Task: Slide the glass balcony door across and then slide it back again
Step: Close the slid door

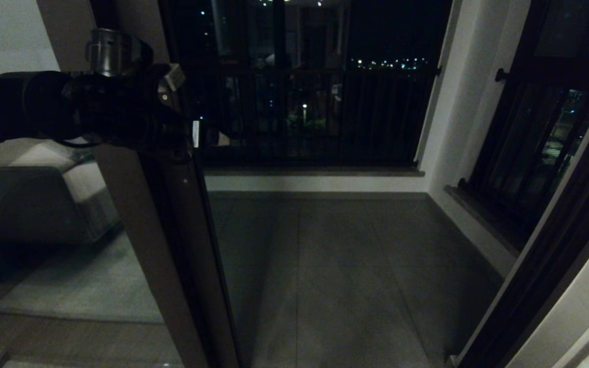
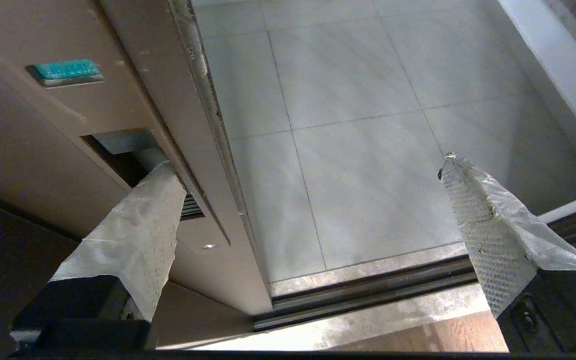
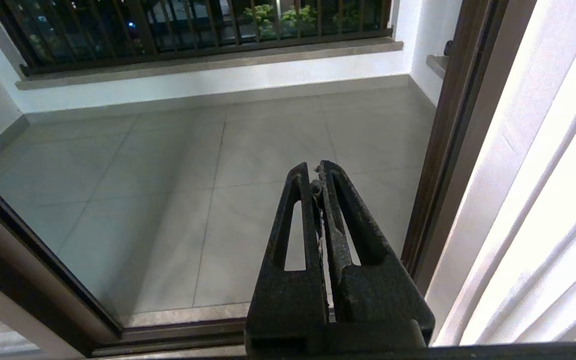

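Note:
The glass balcony door (image 1: 172, 245) stands at the left of the doorway, its brown stile (image 2: 133, 75) running up past my left arm. My left gripper (image 2: 308, 162) is open wide at the stile, high on the door. One taped finger (image 2: 143, 220) reaches into the recessed handle (image 2: 118, 150). The other finger (image 2: 473, 210) hangs in free air over the balcony tiles. In the head view the left gripper (image 1: 205, 135) is a dark shape at the stile's edge. My right gripper (image 3: 315, 170) is shut on nothing and hangs before the doorway, apart from the door.
The doorway opens onto a tiled balcony floor (image 1: 335, 276) with a dark railing (image 1: 315, 117) behind. A floor track (image 2: 368, 295) crosses the threshold. The dark jamb (image 1: 545, 266) and a knobbed window (image 1: 529, 133) are on the right. A sofa (image 1: 23, 204) shows through glass on the left.

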You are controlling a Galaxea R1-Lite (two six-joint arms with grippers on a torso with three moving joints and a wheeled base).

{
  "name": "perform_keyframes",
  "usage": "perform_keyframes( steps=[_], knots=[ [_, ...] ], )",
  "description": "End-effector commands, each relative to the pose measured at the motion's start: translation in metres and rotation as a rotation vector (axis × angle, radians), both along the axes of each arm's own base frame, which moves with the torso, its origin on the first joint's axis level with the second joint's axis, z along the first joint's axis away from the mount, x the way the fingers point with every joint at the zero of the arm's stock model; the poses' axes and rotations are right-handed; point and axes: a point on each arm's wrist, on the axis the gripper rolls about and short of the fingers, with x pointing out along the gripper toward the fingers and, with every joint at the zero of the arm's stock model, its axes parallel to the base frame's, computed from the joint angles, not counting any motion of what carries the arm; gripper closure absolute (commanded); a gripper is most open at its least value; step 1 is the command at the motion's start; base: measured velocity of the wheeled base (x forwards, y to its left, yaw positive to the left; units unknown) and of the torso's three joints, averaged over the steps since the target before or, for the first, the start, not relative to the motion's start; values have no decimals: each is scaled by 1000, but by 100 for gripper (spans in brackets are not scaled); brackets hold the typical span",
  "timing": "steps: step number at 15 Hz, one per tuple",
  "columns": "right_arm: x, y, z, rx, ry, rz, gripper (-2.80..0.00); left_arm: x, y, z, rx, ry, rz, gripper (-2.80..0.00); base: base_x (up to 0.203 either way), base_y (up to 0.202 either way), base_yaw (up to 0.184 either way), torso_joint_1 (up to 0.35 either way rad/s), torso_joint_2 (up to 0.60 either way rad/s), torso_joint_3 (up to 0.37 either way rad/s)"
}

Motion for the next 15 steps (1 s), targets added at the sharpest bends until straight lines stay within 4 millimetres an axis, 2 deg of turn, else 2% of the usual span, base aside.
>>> perform_keyframes(
  steps=[1,15],
  knots=[
    [0,0,0,-1,2,1,0,-2,-3,1,-1,-3,-14,-280,0,0,0,0,0,0],
    [0,0,0,1,2,0,0,-5,-15,1,-5,-9,-46,-280,0,0,0,0,0,0]
  ],
)
